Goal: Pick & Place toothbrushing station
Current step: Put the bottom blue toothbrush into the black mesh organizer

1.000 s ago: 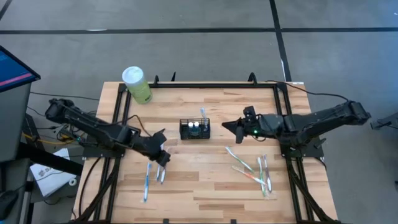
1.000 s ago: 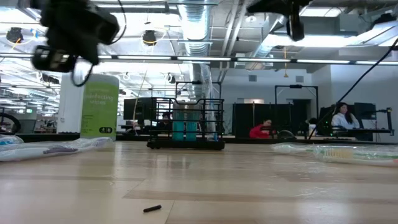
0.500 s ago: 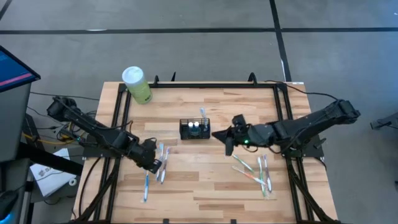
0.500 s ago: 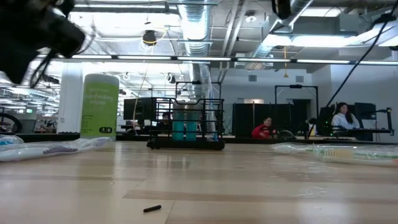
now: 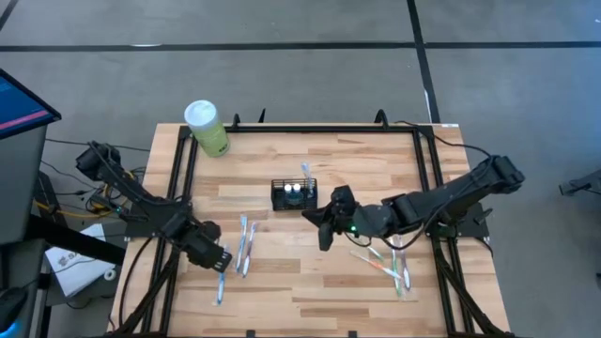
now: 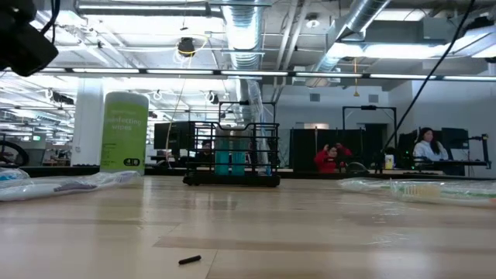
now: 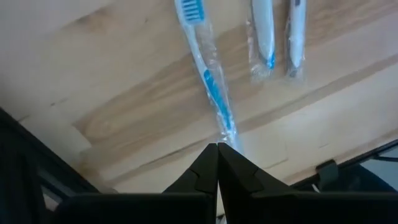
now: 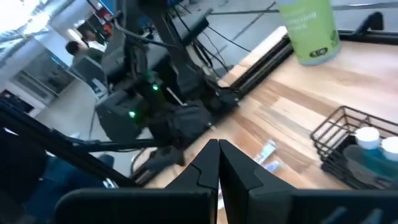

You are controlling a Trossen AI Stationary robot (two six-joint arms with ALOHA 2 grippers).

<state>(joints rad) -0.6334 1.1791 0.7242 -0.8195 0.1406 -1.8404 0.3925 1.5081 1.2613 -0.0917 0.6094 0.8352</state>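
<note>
The toothbrushing station (image 5: 294, 195) is a small black wire caddy standing on its base at the table's middle, with capped tubes and an upright brush inside; it also shows in the low view (image 6: 232, 151) and the right wrist view (image 8: 351, 146). My left gripper (image 5: 223, 263) hangs shut above the table's near left, pointing steeply down just over the end of a wrapped blue toothbrush (image 7: 208, 81). My right gripper (image 5: 306, 215) is shut and empty, raised just to the near right of the caddy and pointing toward the table's left.
A green canister with a white lid (image 5: 207, 127) stands at the far left corner. Wrapped toothbrushes lie flat at the near left (image 5: 244, 246) and the near right (image 5: 380, 258). A small dark bit (image 6: 190, 260) lies near the front edge.
My left gripper has swung toward the table's near left corner, tipping more steeply down and rolling. My right gripper has travelled toward the table's left and near edge, rising slightly, and now stands beside the caddy. Both stay shut. The caddy has not moved.
</note>
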